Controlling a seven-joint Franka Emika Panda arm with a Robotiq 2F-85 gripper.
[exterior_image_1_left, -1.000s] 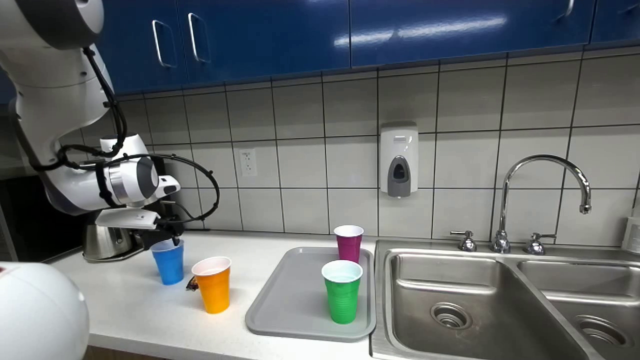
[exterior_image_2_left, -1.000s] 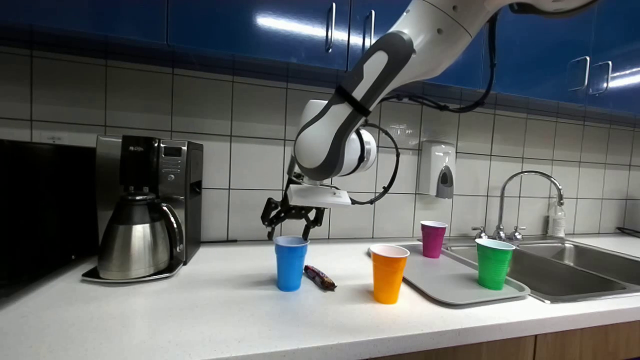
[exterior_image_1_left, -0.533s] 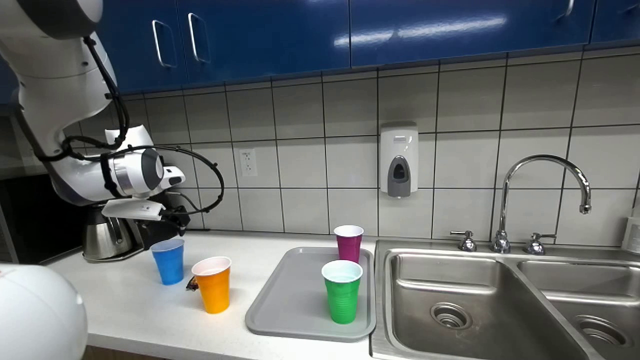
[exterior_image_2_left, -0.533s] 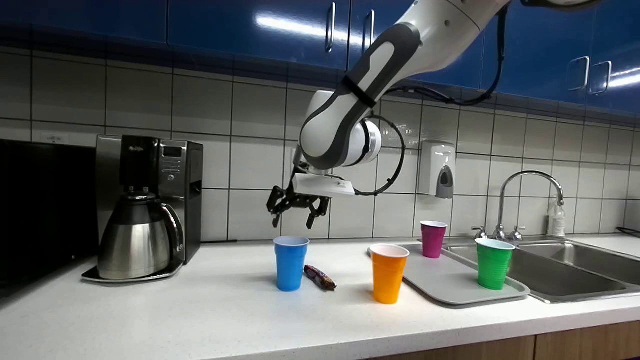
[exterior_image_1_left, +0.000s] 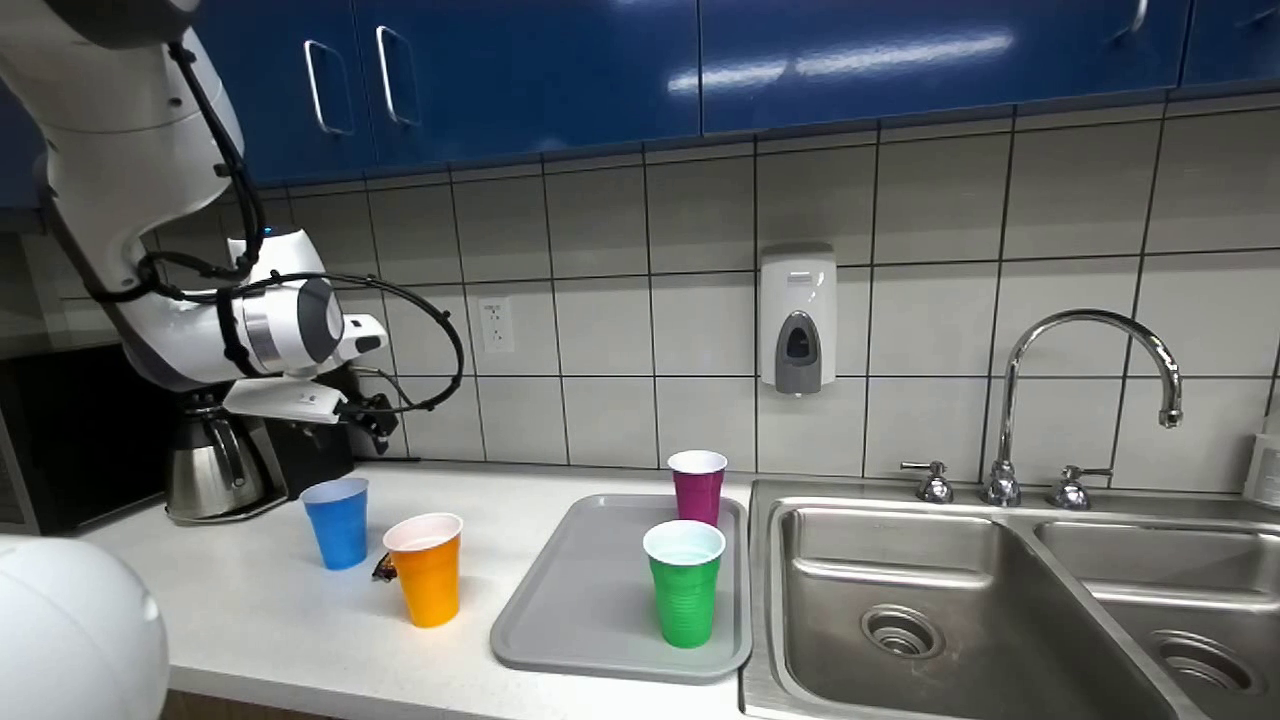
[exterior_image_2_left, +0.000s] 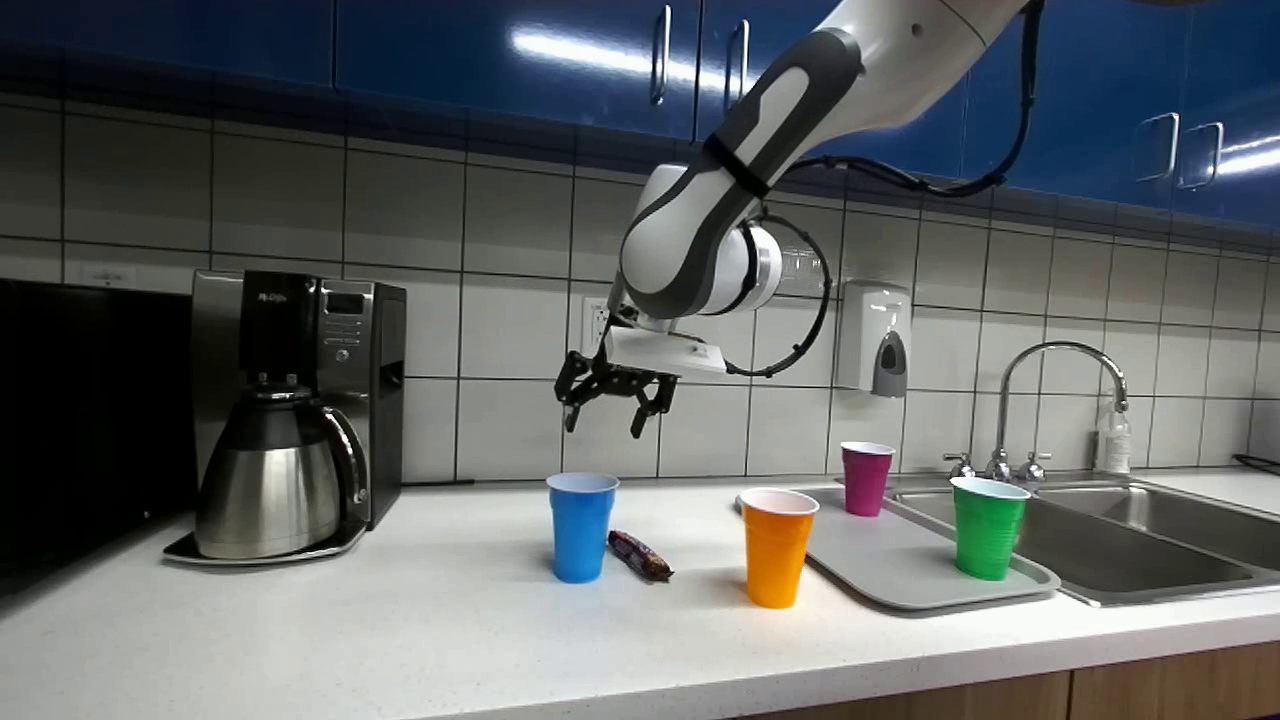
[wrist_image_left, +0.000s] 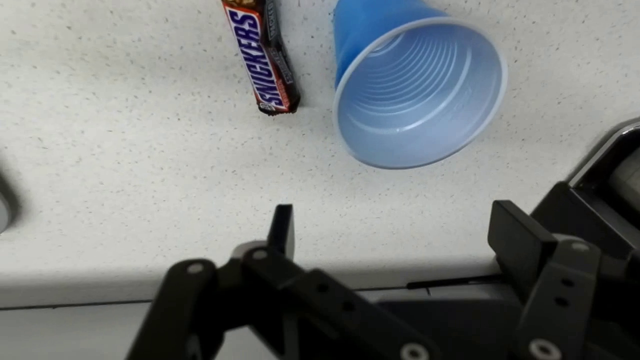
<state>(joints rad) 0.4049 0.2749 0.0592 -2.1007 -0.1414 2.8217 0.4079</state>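
My gripper (exterior_image_2_left: 604, 422) stands open and holds nothing. It hangs above the counter near the tiled wall, higher than the blue cup (exterior_image_2_left: 581, 530) and apart from it. In the wrist view its fingers (wrist_image_left: 520, 240) are wide apart, with bare countertop showing between them. The blue cup (wrist_image_left: 420, 95) is upright beyond the fingertips there, and no contents show in the visible part of its inside. Beside that cup lies a Snickers bar (wrist_image_left: 262, 60), cut off by the top edge. An orange cup (exterior_image_1_left: 427, 575) partly hides the bar in an exterior view.
A grey tray (exterior_image_1_left: 580, 600) bears an upright green cup (exterior_image_1_left: 686, 590) and a magenta cup (exterior_image_1_left: 698, 495). The sink (exterior_image_1_left: 765, 600) with its faucet (exterior_image_1_left: 1090, 318) adjoins the tray. A coffee maker (exterior_image_2_left: 385, 430) with a steel carafe (exterior_image_2_left: 270, 490) stands on the far side. Blue cabinets (exterior_image_2_left: 500, 60) hang overhead.
My gripper has risen from close to the blue cup's rim and drifted toward the sink side. Its jaws have stayed open. The cups and the Snickers bar have not moved.
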